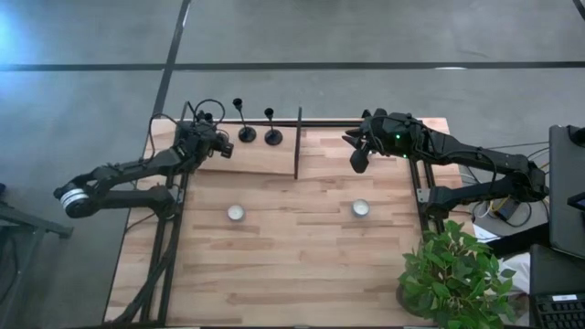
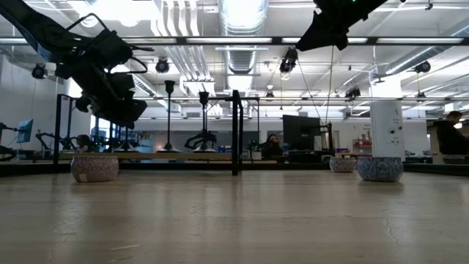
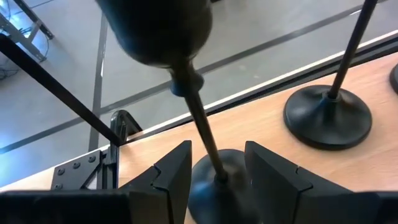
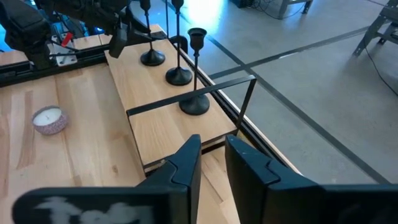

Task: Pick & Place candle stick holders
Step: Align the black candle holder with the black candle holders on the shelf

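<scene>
From my seat the left gripper (image 3: 217, 177) is open, its fingers (image 3: 171, 174) spread either side of the nearest candle holder (image 3: 208, 143) without closing on it. The stem stands upright straight between the jaws, base on the raised board (image 1: 265, 155) at the table's (image 1: 302, 247) far left. I judge a plain squeeze would take it. Just beyond this gripper stand the other two holders (image 1: 248, 133) (image 1: 273, 136), side by side. The right gripper (image 1: 358, 151) waits well apart past the black divider (image 1: 298, 144), slightly open and empty; the left arm is clearly nearer.
</scene>
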Available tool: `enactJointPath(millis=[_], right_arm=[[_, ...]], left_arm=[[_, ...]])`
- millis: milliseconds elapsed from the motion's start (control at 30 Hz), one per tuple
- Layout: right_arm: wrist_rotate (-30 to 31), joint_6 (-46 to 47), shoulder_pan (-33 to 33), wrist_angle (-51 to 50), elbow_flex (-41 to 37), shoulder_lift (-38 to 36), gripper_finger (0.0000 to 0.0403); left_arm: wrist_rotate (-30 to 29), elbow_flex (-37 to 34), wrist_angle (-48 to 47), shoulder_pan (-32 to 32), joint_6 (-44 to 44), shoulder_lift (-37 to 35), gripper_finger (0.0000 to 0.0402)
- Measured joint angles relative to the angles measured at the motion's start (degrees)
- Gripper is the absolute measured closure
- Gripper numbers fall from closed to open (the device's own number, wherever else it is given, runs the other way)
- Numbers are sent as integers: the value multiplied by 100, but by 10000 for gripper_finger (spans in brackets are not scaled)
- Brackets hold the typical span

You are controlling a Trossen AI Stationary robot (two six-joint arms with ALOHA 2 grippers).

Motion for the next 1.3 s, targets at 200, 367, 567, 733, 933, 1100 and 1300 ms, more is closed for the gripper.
enactJointPath(millis=[200,367,567,733,933,1100,1300], right_arm=[[0,0,0,2,0,0,338],[-1,0,-1,0,0,0,329],[-1,0,0,0,1,0,319],[-2,0,0,0,0,0,313],[-1,0,0,0,0,0,315],[0,0,0,0,0,0,325],[0,0,0,0,0,0,336]], left_arm=[[50,0,-7,0,-299,0,248],[80,76,-251,-22,-292,0,248],[106,298,-733,-26,-35,0,248],[89,478,-912,-33,373,0,248],[40,712,-1315,-24,732,0,248],[124,845,-1818,-26,724,0,248],[168,966,-2222,-27,691,0,248]])
